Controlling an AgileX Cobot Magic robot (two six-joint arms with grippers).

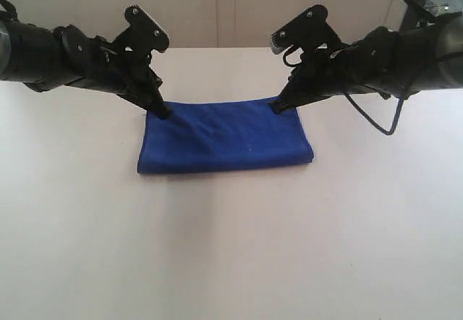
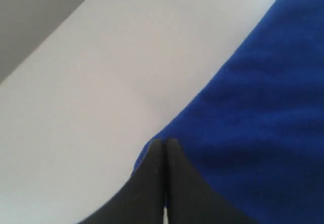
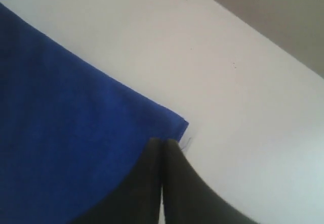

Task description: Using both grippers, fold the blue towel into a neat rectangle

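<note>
Left gripper (image 1: 164, 110): jaws almost closed, tips with a slight gap, right on the corner of the blue towel (image 1: 224, 140) nearest the table's far-left side. It looks pinched on that corner. Right gripper (image 1: 281, 106): jaws closed with tips together on the towel corner nearest the table's far-right side, and a loose thread (image 3: 188, 143) pokes out just beside the tips.

The towel lies flat mid-table, toward the table's far edge. It appears already doubled, with a rounded fold along the side facing the table's near edge.

Handling, by judgement: the cloth is thin, soft and light, with no stiffness, so it will sag and drape when lifted. A corner pinch is the right hold, and both layers should be caught or the top layer peels off. It is not fragile and has little slip.

The table (image 1: 231, 255) is plain white, smooth and matte. A beige wall (image 1: 217, 9) stands behind the table's far edge.
</note>
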